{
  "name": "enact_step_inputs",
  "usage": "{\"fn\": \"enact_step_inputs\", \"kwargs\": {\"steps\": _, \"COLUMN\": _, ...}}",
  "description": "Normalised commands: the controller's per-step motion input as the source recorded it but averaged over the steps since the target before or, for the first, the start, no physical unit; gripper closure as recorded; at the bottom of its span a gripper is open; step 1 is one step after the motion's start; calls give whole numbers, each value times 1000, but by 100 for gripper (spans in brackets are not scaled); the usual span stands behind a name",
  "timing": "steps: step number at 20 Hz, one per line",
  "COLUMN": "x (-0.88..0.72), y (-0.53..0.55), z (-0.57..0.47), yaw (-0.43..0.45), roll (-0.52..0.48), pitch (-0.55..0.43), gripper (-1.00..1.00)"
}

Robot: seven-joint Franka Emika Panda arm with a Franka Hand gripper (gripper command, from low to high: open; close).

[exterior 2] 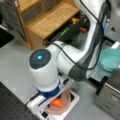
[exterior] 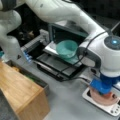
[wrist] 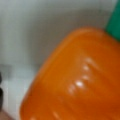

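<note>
My gripper [exterior: 103,90] [exterior 2: 53,96], on its blue mount, hangs straight down over a pink bowl [exterior: 104,99] [exterior 2: 65,107]. The bowl rests on a white base with buttons [exterior: 113,109] [exterior 2: 74,99] in both front views. An orange toy carrot [exterior 2: 57,102] lies in the bowl right under the gripper. In the wrist view the carrot [wrist: 75,82] fills over half the picture, with its green top [wrist: 114,22] at the upper right; no fingers show there. A teal bowl [exterior: 67,48] [exterior 2: 110,60] sits apart on an open door.
A wooden cabinet [exterior: 22,92] [exterior 2: 50,20] stands at a front view's left. A small oven [exterior: 65,31] with its door down holds the teal bowl, above a black tray [exterior: 56,68]. A metal box [exterior 2: 110,100] stands near the white base. A cable hangs along my arm.
</note>
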Motion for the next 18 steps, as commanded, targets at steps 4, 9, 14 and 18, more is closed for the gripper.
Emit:
{"fn": "enact_step_inputs", "kwargs": {"steps": 4, "x": -264, "y": 10, "z": -121, "yaw": -6, "roll": -69, "pitch": -163, "gripper": 100}}
{"fn": "enact_step_inputs", "kwargs": {"steps": 9, "x": -257, "y": 24, "z": -95, "yaw": 0, "roll": -66, "pitch": -146, "gripper": 100}}
{"fn": "enact_step_inputs", "kwargs": {"steps": 14, "x": -247, "y": -2, "z": 96, "yaw": 11, "roll": -52, "pitch": -103, "gripper": 100}}
{"fn": "enact_step_inputs", "kwargs": {"steps": 18, "x": -210, "y": -80, "z": 425, "yaw": 3, "roll": -42, "pitch": -30, "gripper": 100}}
